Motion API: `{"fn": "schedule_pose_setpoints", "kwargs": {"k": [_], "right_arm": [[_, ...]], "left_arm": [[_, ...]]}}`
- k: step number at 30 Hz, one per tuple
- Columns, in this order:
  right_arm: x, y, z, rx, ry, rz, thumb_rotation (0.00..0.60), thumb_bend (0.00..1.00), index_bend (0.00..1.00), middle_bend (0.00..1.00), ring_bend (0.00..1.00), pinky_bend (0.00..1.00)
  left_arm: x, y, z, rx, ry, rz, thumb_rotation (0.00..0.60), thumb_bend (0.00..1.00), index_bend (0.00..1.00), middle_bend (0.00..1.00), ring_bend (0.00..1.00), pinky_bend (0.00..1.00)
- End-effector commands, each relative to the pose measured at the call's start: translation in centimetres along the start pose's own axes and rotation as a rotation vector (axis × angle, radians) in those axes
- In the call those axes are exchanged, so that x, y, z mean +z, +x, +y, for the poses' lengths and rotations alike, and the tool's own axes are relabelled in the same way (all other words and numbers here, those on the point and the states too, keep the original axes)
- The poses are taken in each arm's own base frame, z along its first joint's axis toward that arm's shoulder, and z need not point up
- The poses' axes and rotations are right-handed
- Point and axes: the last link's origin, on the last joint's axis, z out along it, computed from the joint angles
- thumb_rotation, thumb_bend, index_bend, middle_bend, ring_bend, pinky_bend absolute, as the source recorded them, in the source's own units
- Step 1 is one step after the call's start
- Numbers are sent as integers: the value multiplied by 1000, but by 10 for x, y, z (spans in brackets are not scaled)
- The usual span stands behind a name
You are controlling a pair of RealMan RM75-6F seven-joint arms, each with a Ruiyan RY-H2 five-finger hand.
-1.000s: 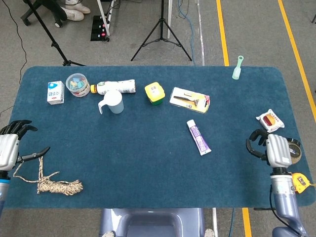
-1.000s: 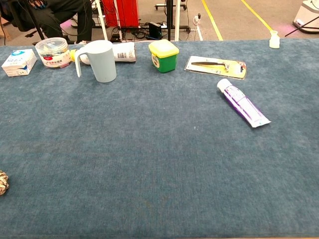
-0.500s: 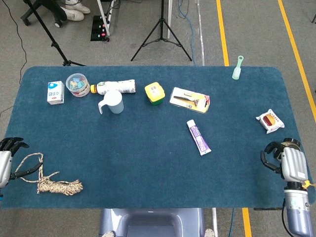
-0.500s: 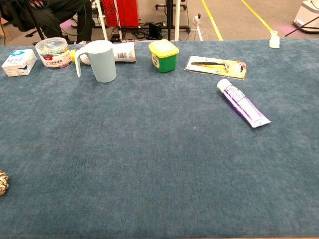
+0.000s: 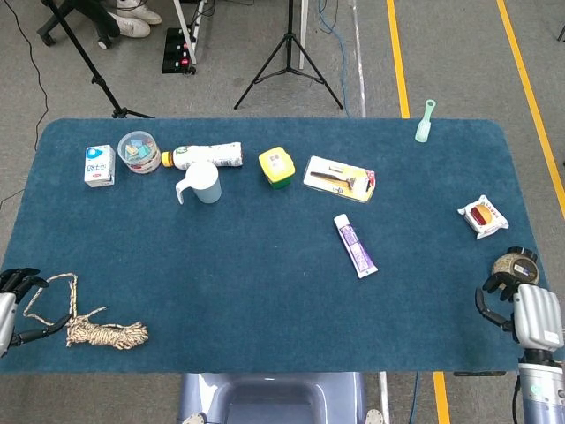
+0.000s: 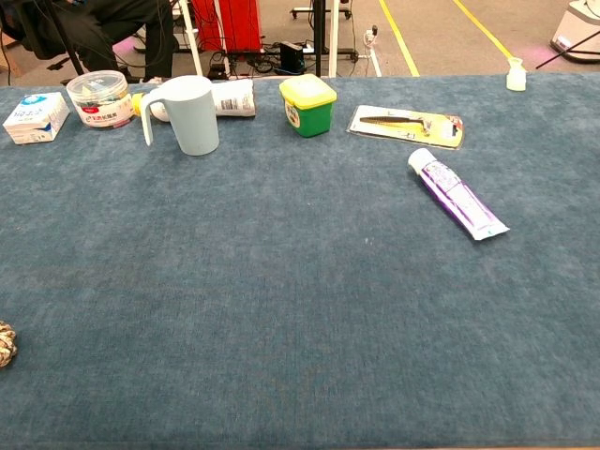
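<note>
- Head view: your left hand [image 5: 9,305] sits at the near left edge of the table [image 5: 265,291], mostly out of frame. Its dark fingers are spread and hold nothing.
- A second ago that hand was further in and higher, with a finger close by the loop of the rope [image 5: 84,322]. It has since drawn back toward the edge. The rope now lies free on the cloth just beside it, its loose loops nearest the hand and its bundled end further in.
- Your right hand [image 5: 525,309] is at the near right corner, fingers curled downward around nothing. I cannot tell for sure whether they are closed. It too has pulled back toward you, uncovering the jar it was over before. The jar lies just beyond its fingertips.
- My reading: both hands are retreating, so the rope work looks let go rather than in grip.
- Chest view: neither hand shows. Only the rope's bundled end [image 6: 6,343] peeks in at the left edge. The mug [image 6: 185,114], green box [image 6: 308,104] and toothpaste tube [image 6: 456,193] stand as before.
</note>
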Motion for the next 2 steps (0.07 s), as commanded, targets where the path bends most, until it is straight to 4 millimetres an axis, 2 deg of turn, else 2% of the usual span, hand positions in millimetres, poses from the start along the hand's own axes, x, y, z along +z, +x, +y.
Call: {"fn": "schedule_pose_setpoints", "kwargs": {"k": [1,2], "right_arm": [[-10,2,0,-8,47,-29,384,497,542,559,591,531],[-11,3,0,-5,57,-30,384,497,543,560,591,531]], "left_arm": [[-8,3,-4,5,0,-18,312,81,348,251,161,203],[-9,5,-5,8,2,-16,314,81,348,251,160,203]]}}
